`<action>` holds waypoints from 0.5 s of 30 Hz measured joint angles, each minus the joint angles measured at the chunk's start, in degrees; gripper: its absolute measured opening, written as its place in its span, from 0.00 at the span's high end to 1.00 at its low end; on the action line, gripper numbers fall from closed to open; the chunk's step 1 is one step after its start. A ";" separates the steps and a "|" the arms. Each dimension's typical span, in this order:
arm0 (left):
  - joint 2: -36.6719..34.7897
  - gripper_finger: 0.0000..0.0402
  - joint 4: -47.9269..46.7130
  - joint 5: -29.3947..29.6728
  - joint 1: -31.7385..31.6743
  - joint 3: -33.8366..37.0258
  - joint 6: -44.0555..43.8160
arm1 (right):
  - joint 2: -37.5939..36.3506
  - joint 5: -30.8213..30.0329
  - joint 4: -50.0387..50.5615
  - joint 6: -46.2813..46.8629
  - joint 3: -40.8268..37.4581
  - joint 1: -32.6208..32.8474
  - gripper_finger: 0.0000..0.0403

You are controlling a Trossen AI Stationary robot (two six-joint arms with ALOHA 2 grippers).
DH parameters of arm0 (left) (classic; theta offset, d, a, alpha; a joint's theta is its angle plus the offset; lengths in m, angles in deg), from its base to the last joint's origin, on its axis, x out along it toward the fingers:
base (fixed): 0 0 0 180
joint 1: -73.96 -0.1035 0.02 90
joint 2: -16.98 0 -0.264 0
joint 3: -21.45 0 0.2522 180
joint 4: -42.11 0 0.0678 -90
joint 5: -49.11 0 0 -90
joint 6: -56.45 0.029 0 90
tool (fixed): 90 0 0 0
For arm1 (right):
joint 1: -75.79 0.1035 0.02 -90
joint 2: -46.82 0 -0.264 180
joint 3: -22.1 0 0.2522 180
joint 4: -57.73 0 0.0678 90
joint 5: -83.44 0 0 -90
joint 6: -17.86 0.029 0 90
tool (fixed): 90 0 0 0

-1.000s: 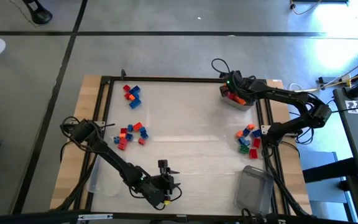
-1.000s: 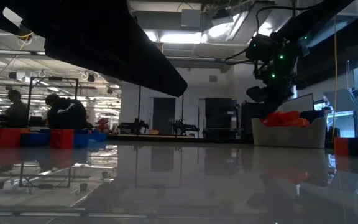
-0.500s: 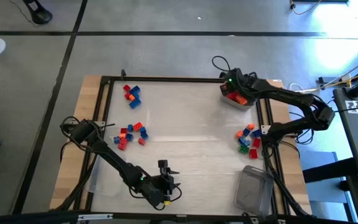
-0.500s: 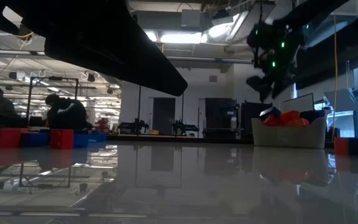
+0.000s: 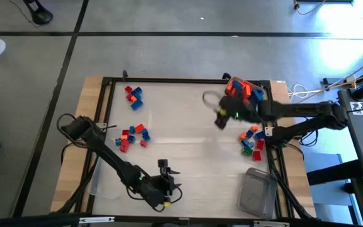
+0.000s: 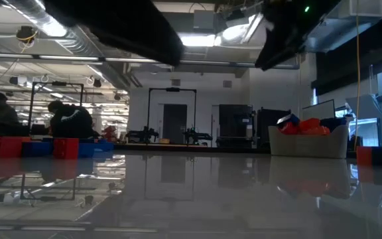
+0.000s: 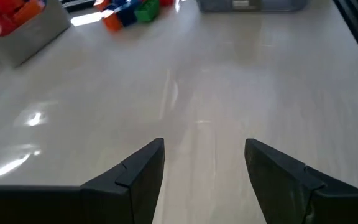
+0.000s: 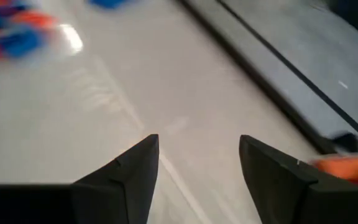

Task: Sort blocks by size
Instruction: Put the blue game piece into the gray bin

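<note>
The blocks lie in three loose piles on the table: a red and blue pile at the far left [image 5: 133, 96], a red, orange and blue pile at the middle left [image 5: 133, 135], and a mixed pile with green at the right [image 5: 252, 140]. More red, orange and blue blocks fill a light grey tub [image 5: 243, 89] at the far right, which also shows in the low view [image 6: 308, 141]. My right gripper [image 5: 219, 120] is open and empty, above the table between the tub and the centre [image 8: 197, 140]. My left gripper [image 5: 169, 170] is open and empty near the table's near edge [image 7: 204, 146].
A clear tub [image 5: 257, 189] stands at the near right corner. A black frame [image 5: 188, 80] runs around the table top. People sit in the room beyond the far left [image 6: 65, 123].
My right gripper has risen from over the far-right tub and swung toward the table's centre and near side, rising to the top of the low view. The tub and the block piles have stayed where they were.
</note>
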 joint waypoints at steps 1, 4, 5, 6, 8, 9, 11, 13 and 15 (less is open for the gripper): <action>-1.24 0.48 -2.49 -0.01 -0.02 0.00 -1.46 | 0.47 -0.52 -0.55 0.53 -0.16 3.08 0.45; -5.04 0.48 -11.99 0.00 -0.74 0.00 -7.44 | 1.93 -2.84 -4.05 2.44 -2.10 12.15 0.45; -6.09 0.48 -15.68 0.01 -1.11 0.00 -9.93 | 2.49 -3.54 -6.17 3.08 -2.98 14.87 0.45; -7.01 0.48 -19.16 0.05 -1.55 0.00 -12.22 | 2.93 -4.14 -8.01 3.59 -3.86 17.52 0.45; -8.67 0.48 -26.57 0.03 -2.46 0.00 -16.76 | 4.10 -5.36 -11.23 4.80 -5.77 22.31 0.45; -9.40 0.48 -29.99 0.01 -3.00 0.00 -19.03 | 4.79 -6.09 -13.34 5.59 -6.76 24.56 0.45; -10.45 0.48 -35.62 0.05 -4.27 0.00 -23.14 | 6.28 -7.57 -17.20 7.12 -8.97 28.45 0.45; -11.13 0.48 -40.34 -0.04 -5.61 0.00 -25.70 | 8.26 -8.21 -21.40 8.45 -10.60 31.50 0.45; -11.84 0.48 -43.50 -0.59 -7.44 0.00 -27.24 | 10.43 -8.35 -24.32 9.73 -12.03 33.78 0.45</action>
